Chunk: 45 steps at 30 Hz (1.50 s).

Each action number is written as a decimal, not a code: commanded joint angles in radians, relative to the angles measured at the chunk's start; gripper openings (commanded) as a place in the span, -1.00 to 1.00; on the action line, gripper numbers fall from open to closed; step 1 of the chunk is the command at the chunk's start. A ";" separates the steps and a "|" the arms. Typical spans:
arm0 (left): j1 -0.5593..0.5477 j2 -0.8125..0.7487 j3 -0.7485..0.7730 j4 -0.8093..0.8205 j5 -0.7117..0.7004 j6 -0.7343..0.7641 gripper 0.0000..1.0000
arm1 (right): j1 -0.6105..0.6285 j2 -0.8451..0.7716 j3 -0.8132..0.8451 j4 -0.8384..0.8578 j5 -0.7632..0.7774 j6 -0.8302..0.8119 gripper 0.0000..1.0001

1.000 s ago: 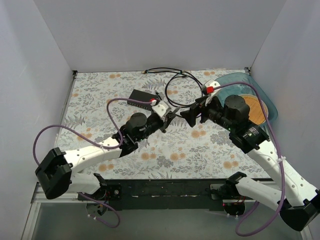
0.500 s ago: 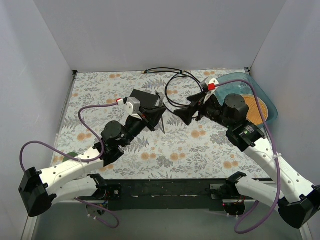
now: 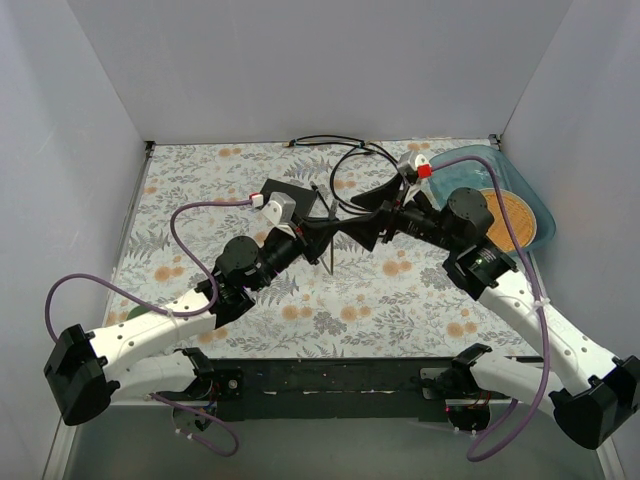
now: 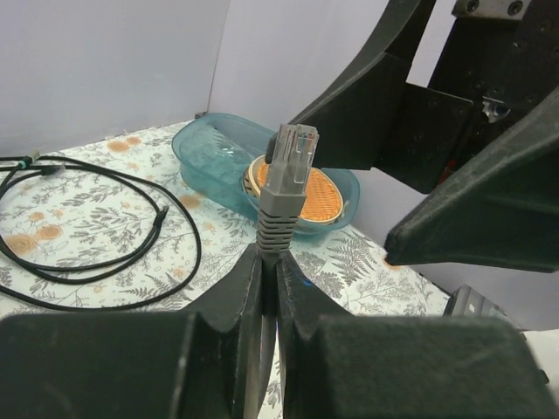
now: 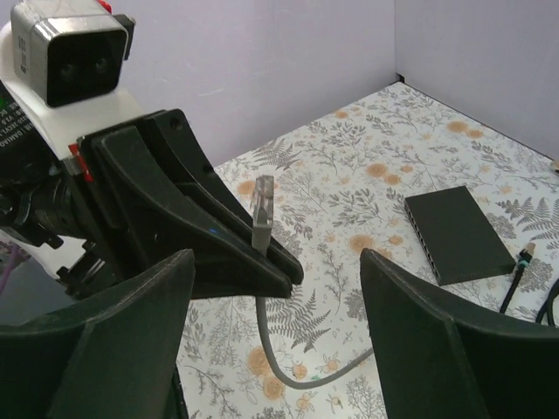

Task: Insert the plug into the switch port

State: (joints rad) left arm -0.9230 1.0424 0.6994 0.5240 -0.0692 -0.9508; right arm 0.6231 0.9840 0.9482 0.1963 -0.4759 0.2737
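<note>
Top external shows the switch (image 3: 292, 193) lying flat on the floral table cover (image 3: 190, 180), its near left corner hidden under the left wrist's camera block. Just off the near right of the switch, raised above the cover, the left gripper (image 3: 333, 229) is pinched narrow on the plug (image 4: 286, 171). The left wrist view shows its two fingers closed on the lower end of the grey ribbed boot, and the plug stands upright with its clear tip on top. A grey cable (image 5: 281, 356) drops from below those fingers and curves down to the cover. The right gripper (image 3: 358, 216) faces the left one from the side away from the switch. Its fingers (image 5: 118, 336) are spread wide, one on each side of the plug, and do not touch it. In the right wrist view the switch sits well apart from the plug, and its sockets cannot be made out. A loose black cable (image 3: 350, 172) loops on the cover to the right of the switch, and one of its connector ends (image 5: 521, 259) lies just beside the switch's corner. Far to the right of the switch sits a blue tray (image 3: 528, 190) with a round orange disc (image 3: 508, 217) in it.
</note>
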 commanded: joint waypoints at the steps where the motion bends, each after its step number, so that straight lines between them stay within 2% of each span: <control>1: 0.001 0.005 0.045 -0.012 0.042 -0.008 -1.00 | 0.006 0.022 0.015 0.127 -0.039 0.068 0.54; 9: 0.001 -0.013 0.028 0.016 0.046 0.007 -1.00 | 0.009 0.076 0.000 0.198 -0.044 0.107 0.32; 14: 0.001 -0.010 0.025 0.011 0.051 0.014 -1.00 | 0.012 0.122 0.000 0.247 -0.073 0.148 -0.02; 17: 0.001 -0.015 0.023 0.018 0.051 0.015 -1.00 | 0.017 0.148 0.021 0.239 -0.092 0.147 -0.51; 18: 0.001 -0.016 0.022 0.019 0.051 0.017 -1.00 | 0.017 0.157 0.026 0.233 -0.098 0.145 -0.91; 19: 0.001 -0.016 0.023 0.019 0.046 0.018 -0.99 | 0.015 0.160 0.035 0.220 -0.099 0.142 -0.97; 21: 0.001 -0.022 0.018 0.013 0.037 0.023 -0.78 | 0.017 0.162 0.041 0.204 -0.092 0.119 -0.97; 23: 0.001 -0.033 0.017 -0.008 0.005 0.026 0.11 | 0.018 0.153 0.053 0.155 -0.075 0.070 -0.97; 24: 0.001 -0.038 0.020 -0.021 -0.015 0.029 0.41 | 0.017 0.150 0.064 0.131 -0.054 0.049 -0.97; 25: 0.001 -0.047 0.022 -0.034 -0.030 0.036 0.85 | 0.017 0.144 0.075 0.094 -0.041 0.018 -0.97; 26: 0.001 -0.057 0.029 -0.070 -0.064 0.046 0.95 | 0.017 0.142 0.105 0.024 -0.026 -0.046 -0.97; 29: 0.003 -0.111 0.044 -0.134 -0.147 0.066 0.96 | 0.017 0.151 0.171 -0.126 -0.013 -0.151 -0.97; 33: 0.004 -0.156 0.089 -0.197 -0.166 0.066 0.96 | 0.015 0.203 0.248 -0.276 -0.155 -0.316 -0.97; 35: 0.004 -0.156 0.126 -0.251 -0.133 0.084 0.96 | 0.015 0.234 0.271 -0.320 -0.235 -0.356 -0.97; 36: 0.003 -0.156 0.141 -0.272 -0.085 0.089 0.96 | 0.013 0.246 0.294 -0.366 -0.322 -0.376 -0.97; 40: 0.004 -0.166 0.169 -0.357 0.144 0.182 0.93 | 0.012 0.306 0.360 -0.495 -0.478 -0.488 -0.97; 42: 0.006 -0.196 0.152 -0.343 0.173 0.201 0.69 | 0.012 0.311 0.374 -0.532 -0.510 -0.516 -0.97; 43: 0.006 -0.206 0.131 -0.334 0.187 0.204 0.39 | 0.010 0.305 0.374 -0.541 -0.518 -0.527 -0.97; 45: 0.007 -0.234 0.112 -0.315 0.200 0.216 0.12 | 0.007 0.292 0.368 -0.535 -0.539 -0.528 -0.97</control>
State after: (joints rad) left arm -0.9192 0.8692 0.8371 0.2272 0.0261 -0.7872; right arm 0.6361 1.3060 1.2640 -0.2714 -0.8833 -0.1734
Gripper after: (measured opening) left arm 0.637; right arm 0.062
